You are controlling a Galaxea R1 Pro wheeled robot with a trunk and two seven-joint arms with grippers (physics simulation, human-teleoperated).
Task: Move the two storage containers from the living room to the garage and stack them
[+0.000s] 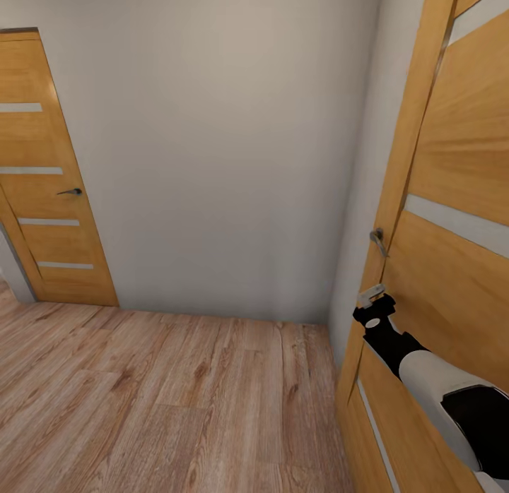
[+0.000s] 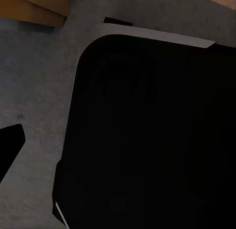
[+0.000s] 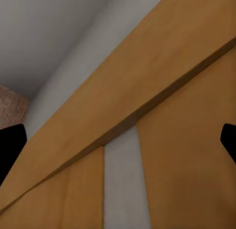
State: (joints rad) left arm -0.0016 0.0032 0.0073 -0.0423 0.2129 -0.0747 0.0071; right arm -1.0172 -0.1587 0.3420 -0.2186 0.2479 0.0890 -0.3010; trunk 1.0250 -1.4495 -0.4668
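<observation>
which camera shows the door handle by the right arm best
The head view: the metal handle sits on the wooden door, just above the right claw. The right wrist view gives close door panels, no handle visible; the left wrist view faces a dark body.

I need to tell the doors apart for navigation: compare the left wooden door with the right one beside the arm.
The left orange-wood door with pale horizontal strips stands far off across the plank floor; the right orange-wood door is right beside the robot. The left door's lever handle looks dark, the right door's handle silvery, just above the right claw. Both share the same wood and pale strips.
</observation>
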